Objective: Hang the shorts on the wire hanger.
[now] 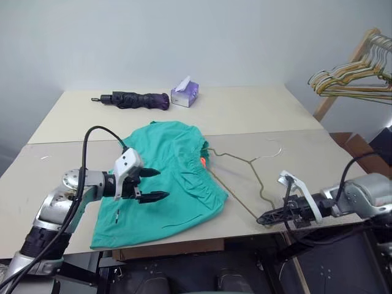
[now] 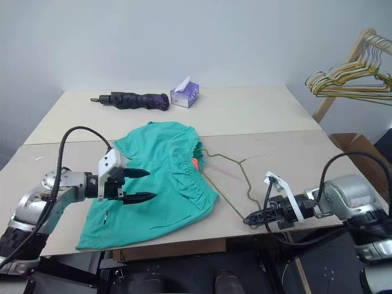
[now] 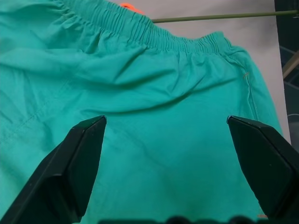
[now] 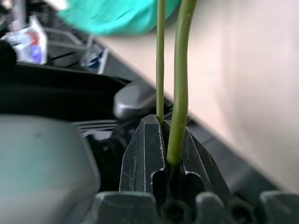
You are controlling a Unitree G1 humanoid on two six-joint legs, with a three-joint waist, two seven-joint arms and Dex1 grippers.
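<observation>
Teal-green fabric, the shorts (image 1: 165,177), lies spread flat on the near part of our desk (image 1: 263,116) in the head views, waistband toward the wire hanger (image 1: 242,177). The hanger lies flat just beside the shorts, one corner tucked at the waistband by the orange tag (image 1: 202,162). Our left end effector (image 1: 154,184) hovers over the shorts with its black fingers spread wide, released. Our right end effector (image 1: 264,218) sits at the near desk edge, clenched on the hanger's near corner. Farther back lie a folded dark umbrella (image 1: 131,100) and a purple tissue box (image 1: 184,94); a bunch of pale hangers (image 1: 352,76) hangs off to the right.

From the left wrist we see both fingers (image 3: 77,163) apart short of the gathered waistband, touching nothing (the hanger wire (image 3: 215,17) runs just beyond it).

From the right wrist, the olive wire (image 4: 180,84) rises from between the shut fingers (image 4: 142,154), a thinner strand alongside it.
</observation>
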